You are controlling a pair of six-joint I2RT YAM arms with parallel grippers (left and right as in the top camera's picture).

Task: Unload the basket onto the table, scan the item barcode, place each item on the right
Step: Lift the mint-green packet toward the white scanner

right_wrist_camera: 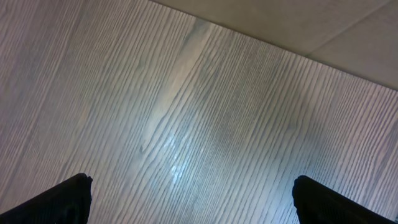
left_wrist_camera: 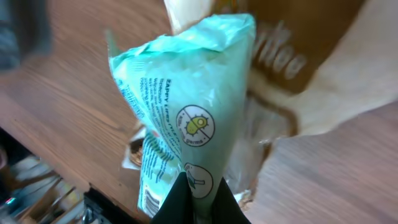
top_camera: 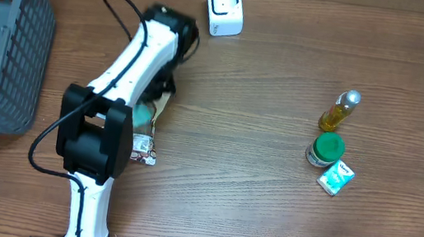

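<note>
1. Surface: a brown wood-grain table. My right wrist view shows a pale strip past its far edge; can't tell what that is.
2. Containers: there's a grey basket well off to the left of my left fingers, with a grey shape in it that I can't make out. A brown paper bag sits right behind what I'm holding.
3. My left fingers are pinched tight on the edge of a green pouch, which pokes out past the tips. The scanner is farther out past them, apart from the pouch.
4. My right fingers are spread wide, with only bare wood between them.
5. Overhead only: a bottle, jar and small box sit clustered far right of my left fingers. There the pouch is just a green sliver under my arm; its print shows only on the left wrist.
</note>
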